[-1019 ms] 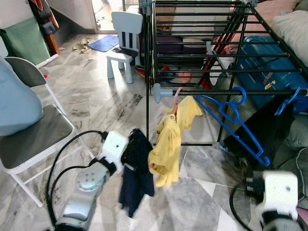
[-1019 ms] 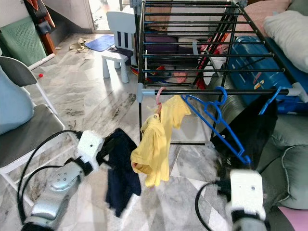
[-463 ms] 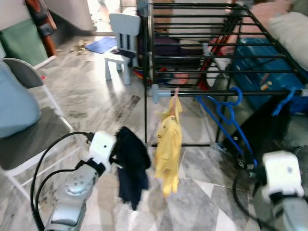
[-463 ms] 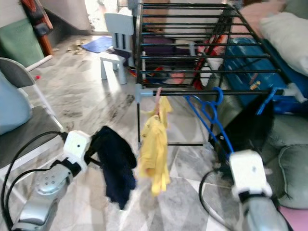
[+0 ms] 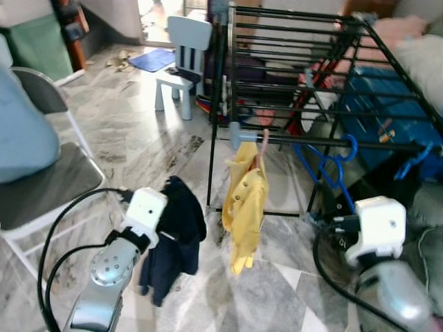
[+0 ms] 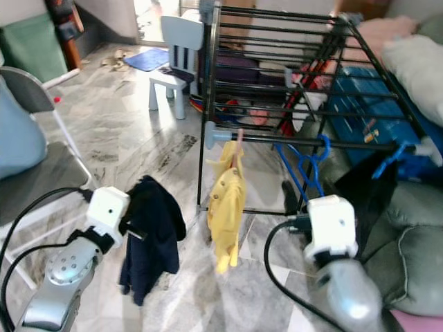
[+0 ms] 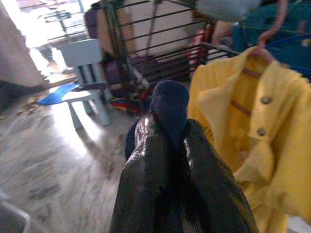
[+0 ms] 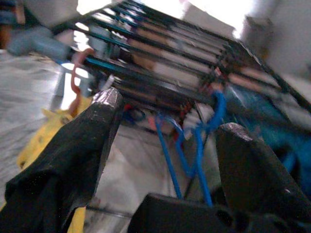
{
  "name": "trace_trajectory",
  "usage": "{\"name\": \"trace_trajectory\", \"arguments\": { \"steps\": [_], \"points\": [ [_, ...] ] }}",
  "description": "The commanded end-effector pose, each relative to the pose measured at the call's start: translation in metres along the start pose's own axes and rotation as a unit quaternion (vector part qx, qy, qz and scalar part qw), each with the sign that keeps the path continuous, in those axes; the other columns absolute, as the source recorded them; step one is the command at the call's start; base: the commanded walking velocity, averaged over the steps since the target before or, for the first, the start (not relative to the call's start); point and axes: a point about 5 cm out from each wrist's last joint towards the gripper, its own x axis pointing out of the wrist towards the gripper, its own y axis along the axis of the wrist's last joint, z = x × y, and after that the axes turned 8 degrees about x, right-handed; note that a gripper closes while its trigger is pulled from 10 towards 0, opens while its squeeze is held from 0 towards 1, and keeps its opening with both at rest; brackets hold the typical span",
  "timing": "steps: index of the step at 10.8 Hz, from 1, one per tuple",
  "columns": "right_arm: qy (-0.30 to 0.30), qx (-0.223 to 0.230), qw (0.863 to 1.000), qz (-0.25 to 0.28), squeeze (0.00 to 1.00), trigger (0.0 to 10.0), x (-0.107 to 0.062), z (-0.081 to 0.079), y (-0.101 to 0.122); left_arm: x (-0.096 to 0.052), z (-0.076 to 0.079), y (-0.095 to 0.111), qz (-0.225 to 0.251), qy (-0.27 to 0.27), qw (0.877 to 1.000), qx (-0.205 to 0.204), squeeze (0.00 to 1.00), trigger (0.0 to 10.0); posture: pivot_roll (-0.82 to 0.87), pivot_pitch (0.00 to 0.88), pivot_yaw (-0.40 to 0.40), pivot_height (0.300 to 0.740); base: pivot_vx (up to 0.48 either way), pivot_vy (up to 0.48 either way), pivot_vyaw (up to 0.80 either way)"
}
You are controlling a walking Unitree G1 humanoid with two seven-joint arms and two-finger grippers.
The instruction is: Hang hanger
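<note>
My left gripper (image 7: 167,121) is shut on a dark navy garment (image 5: 173,238), which hangs from it low over the floor, left of the rack. A yellow shirt (image 5: 246,200) on a pink hanger (image 5: 264,139) hangs from the front rail of the black drying rack (image 5: 297,76). Beside it on the same rail hangs an empty blue hanger (image 5: 333,164). My right gripper (image 8: 170,111) is open, level with that blue hanger (image 8: 194,141) and pointing at it from a short way off; nothing is between its fingers.
A folding chair (image 5: 41,187) with a pale blue bundle stands at the left. A small light-blue child's chair (image 5: 183,48) is behind. A blue case (image 5: 377,104) lies under the rack. Another blue hanger (image 5: 415,158) and grey cushions (image 6: 408,235) are at the right.
The camera has shifted. My right arm has risen and moved in toward the blue hanger. The yellow shirt has swung edge-on. The left gripper still holds the navy garment.
</note>
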Motion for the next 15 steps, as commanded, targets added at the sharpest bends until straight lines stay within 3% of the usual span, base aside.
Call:
{"name": "trace_trajectory", "arguments": {
  "steps": [1, 6, 8, 11, 15],
  "points": [
    [-0.024, 0.015, 1.0, -0.008, 0.0, 10.0, -0.009, 0.005, -0.007, 0.001, -0.004, 0.011, 0.022, 0.022, 0.999, 0.011, 0.0, 10.0, 0.14, 0.0, -0.099, 0.74, 0.0, 0.0, 0.0],
    [-0.039, 0.015, 0.999, -0.015, 0.0, 10.0, -0.013, 0.005, -0.013, 0.009, 0.002, 0.01, 0.019, -0.002, 1.0, -0.008, 0.0, 10.0, 0.09, 0.0, -0.071, 0.74, 0.0, 0.0, -0.16],
    [-0.045, 0.022, 0.999, -0.018, 0.0, 10.0, -0.015, 0.002, -0.016, 0.012, 0.002, 0.01, 0.018, -0.018, 1.0, -0.011, 0.0, 10.0, 0.07, 0.0, -0.059, 0.74, 0.0, -0.386, -0.65],
    [-0.041, 0.02, 0.998, -0.031, 0.0, 10.0, -0.021, -0.003, -0.019, 0.011, 0.007, 0.007, 0.012, -0.024, 1.0, -0.013, 0.0, 10.0, 0.05, 0.0, -0.066, 0.74, 0.0, -0.452, 0.0],
    [-0.034, 0.005, 0.999, -0.033, 0.0, 10.0, -0.021, -0.002, -0.019, 0.017, 0.004, 0.01, 0.015, -0.022, 0.999, -0.034, 0.0, 10.0, 0.05, 0.0, -0.063, 0.74, 0.0, 0.0, 0.0]
  ]
}}
